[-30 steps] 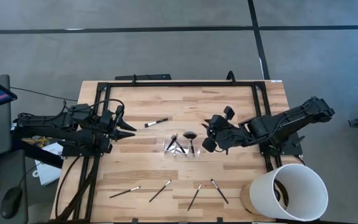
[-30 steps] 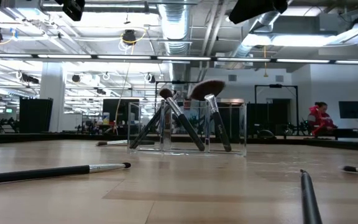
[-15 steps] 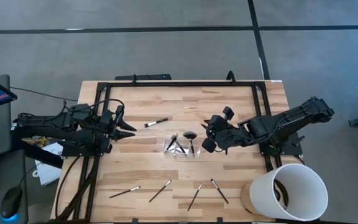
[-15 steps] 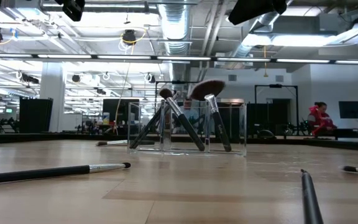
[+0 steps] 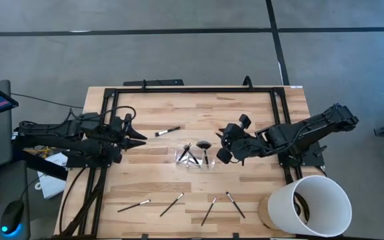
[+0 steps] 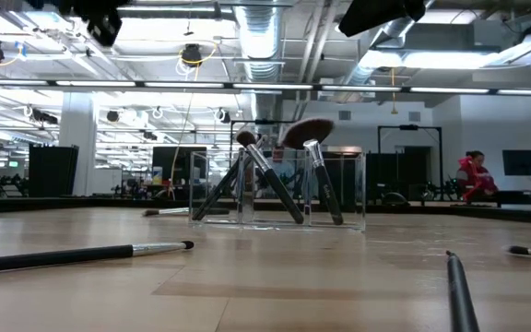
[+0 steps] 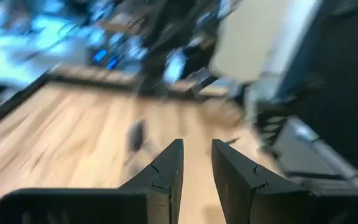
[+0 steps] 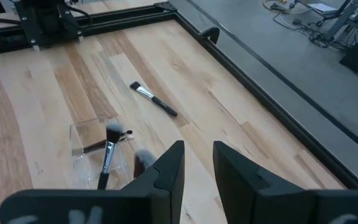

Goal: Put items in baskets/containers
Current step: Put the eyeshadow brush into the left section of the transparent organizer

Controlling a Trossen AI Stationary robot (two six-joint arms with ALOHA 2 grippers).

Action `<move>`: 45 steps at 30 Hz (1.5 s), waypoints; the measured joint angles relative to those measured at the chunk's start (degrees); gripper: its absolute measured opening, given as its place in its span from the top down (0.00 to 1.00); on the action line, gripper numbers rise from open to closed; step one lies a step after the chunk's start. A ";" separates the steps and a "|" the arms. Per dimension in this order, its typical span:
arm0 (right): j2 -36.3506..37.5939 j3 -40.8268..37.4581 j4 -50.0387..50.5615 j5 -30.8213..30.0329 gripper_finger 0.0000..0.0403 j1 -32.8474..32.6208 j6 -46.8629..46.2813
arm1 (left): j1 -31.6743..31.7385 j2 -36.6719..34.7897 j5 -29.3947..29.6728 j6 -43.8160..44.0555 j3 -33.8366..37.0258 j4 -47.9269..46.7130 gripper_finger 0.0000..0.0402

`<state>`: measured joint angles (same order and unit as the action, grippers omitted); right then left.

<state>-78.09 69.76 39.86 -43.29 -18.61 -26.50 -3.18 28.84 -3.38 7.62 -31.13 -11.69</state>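
You have five brushes lying loose on the tabletop: one far, left of centre, four in a near row. One clear tray sits mid-table with about four brushes leaning inside; their overlap blurs the count. One white bucket stands near right. Left hand and right hand flank the tray, each slightly spread, pinching nothing.

Left end effector barely shifted, its wrist view motion-blurred.
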 joint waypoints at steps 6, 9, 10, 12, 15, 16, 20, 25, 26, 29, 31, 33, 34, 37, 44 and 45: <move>0.01 0.00 0.02 0.00 0.81 0.00 0.00 | 0.04 4.27 13.60 0.39 0.02 -10.71 0.80; 0.01 0.00 0.00 0.00 0.81 0.00 0.00 | 0.04 9.32 13.90 -0.32 0.00 -11.36 0.80; 0.01 0.00 0.02 0.00 0.81 0.00 0.00 | 0.21 11.44 14.22 -1.40 0.02 -11.38 0.80; 0.01 0.00 0.00 0.00 0.81 0.00 0.00 | 1.27 15.70 16.23 -3.92 0.02 -11.42 0.80; 0.03 0.00 0.00 0.00 0.81 0.00 -0.01 | 4.49 21.48 16.88 -5.91 0.02 -11.32 0.80; 0.03 0.00 0.02 0.00 0.81 0.00 0.00 | 5.74 23.08 15.48 -6.12 0.02 -11.36 0.80; 0.03 0.00 0.02 0.00 0.81 0.00 0.00 | 9.37 27.27 4.77 -6.28 0.02 -10.97 0.80; 0.05 0.00 0.00 0.00 0.81 0.00 0.00 | 7.56 27.79 -1.64 -0.93 0.02 -9.78 0.80; 0.05 0.00 0.01 0.00 0.81 0.00 -0.02 | 6.40 27.80 -1.63 0.63 0.02 -10.03 0.80; 0.05 0.00 0.02 0.00 0.81 0.00 0.00 | 1.10 27.80 -2.35 3.63 -0.75 -14.34 0.80; 0.05 0.00 0.00 0.00 0.81 0.00 0.00 | -3.81 27.80 -2.34 6.83 -2.02 -19.84 0.80; 0.05 0.00 0.02 0.00 0.81 0.00 -0.01 | -9.52 27.80 -2.16 11.88 -3.23 -24.11 0.80; 0.05 0.00 0.01 0.00 0.81 0.00 0.00 | -12.66 27.80 -1.44 14.88 -3.60 -24.87 0.80; 0.05 0.00 0.02 0.00 0.81 0.00 -0.02 | -21.98 27.87 1.63 23.91 -3.85 -24.91 0.80; 0.05 0.00 0.00 0.00 0.81 0.00 -0.01 | -35.60 30.95 10.13 41.81 -3.85 -25.37 0.80; 0.05 0.00 0.01 0.00 0.81 0.00 -0.02 | -36.95 31.76 10.41 43.40 -3.85 -25.35 0.80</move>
<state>-78.04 69.76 39.87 -43.29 -18.61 -26.52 -40.13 60.60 7.02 51.02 -34.98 -37.04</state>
